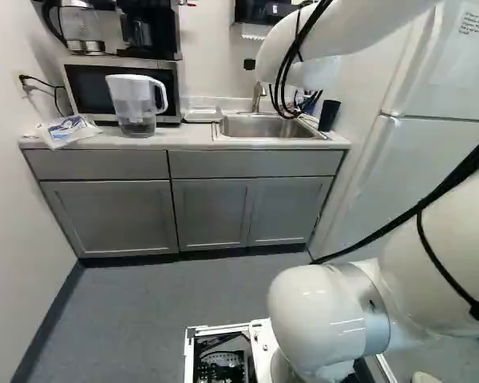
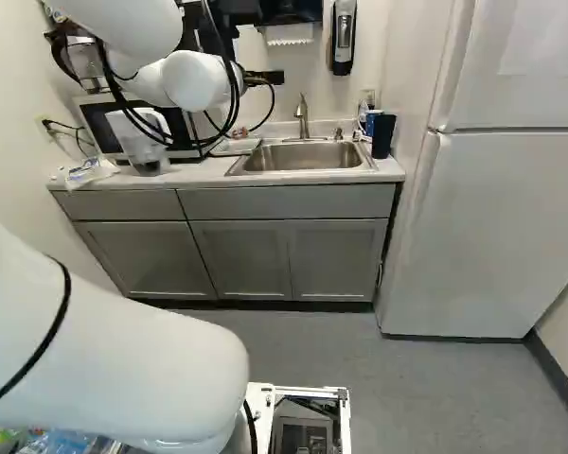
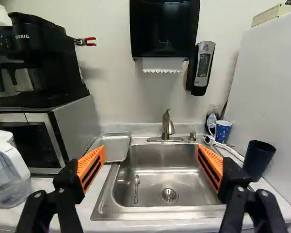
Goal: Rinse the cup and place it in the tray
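Dark cup (image 3: pixel 256 164) by the sink (image 3: pixel 150 213), gripper (image 2: pixel 268 78) wide open.
It stands near a spotted cup (image 3: pixel 223 132), white cord (image 3: pixel 229 148) and fridge (image 2: pixel 511 227), across the sink from the tray (image 3: pixel 115 146). Its mouth points up, tall way up-and-down. It is outside the fingers, fridge side.

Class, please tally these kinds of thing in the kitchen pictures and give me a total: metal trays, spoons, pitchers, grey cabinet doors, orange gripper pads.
Metal tray: 1
Spoon: 1
Pitcher: 1
Grey cabinet doors: 3
Orange pads: 2
Total: 8
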`<state>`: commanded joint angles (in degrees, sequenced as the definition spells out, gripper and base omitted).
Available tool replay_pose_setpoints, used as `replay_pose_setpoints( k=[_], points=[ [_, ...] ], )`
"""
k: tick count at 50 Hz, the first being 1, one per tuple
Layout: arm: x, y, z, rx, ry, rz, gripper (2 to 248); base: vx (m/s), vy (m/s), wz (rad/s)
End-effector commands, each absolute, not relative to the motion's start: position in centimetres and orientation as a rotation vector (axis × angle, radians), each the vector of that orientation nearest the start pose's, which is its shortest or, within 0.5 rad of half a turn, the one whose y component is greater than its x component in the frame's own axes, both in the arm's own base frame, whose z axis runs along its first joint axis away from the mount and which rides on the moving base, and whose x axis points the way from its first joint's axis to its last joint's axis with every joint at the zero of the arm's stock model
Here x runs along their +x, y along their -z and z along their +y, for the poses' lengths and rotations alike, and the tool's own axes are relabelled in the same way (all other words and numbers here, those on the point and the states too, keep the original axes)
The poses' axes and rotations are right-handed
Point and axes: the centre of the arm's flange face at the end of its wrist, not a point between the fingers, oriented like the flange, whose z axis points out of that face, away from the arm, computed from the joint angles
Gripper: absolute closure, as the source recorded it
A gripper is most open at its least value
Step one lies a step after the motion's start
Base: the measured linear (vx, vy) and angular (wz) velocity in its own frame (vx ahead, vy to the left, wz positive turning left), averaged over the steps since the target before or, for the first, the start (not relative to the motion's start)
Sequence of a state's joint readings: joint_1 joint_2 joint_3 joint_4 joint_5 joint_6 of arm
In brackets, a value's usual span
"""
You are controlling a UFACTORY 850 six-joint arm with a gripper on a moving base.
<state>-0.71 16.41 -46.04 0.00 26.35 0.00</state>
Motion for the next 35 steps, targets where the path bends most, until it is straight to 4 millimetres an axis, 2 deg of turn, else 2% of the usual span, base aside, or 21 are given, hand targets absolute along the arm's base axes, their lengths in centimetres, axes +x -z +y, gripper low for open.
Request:
replay_pose_setpoints(
  k=[26, 35],
  points=[
    [42.68, -67.22, -0.53, -2.251, 2.204, 0.014, 3, 0.11, -0.002, -0.012],
    [42.68, -67.22, -0.53, -2.251, 2.204, 0.014, 3, 0.119, -0.022, -0.132]
  ],
)
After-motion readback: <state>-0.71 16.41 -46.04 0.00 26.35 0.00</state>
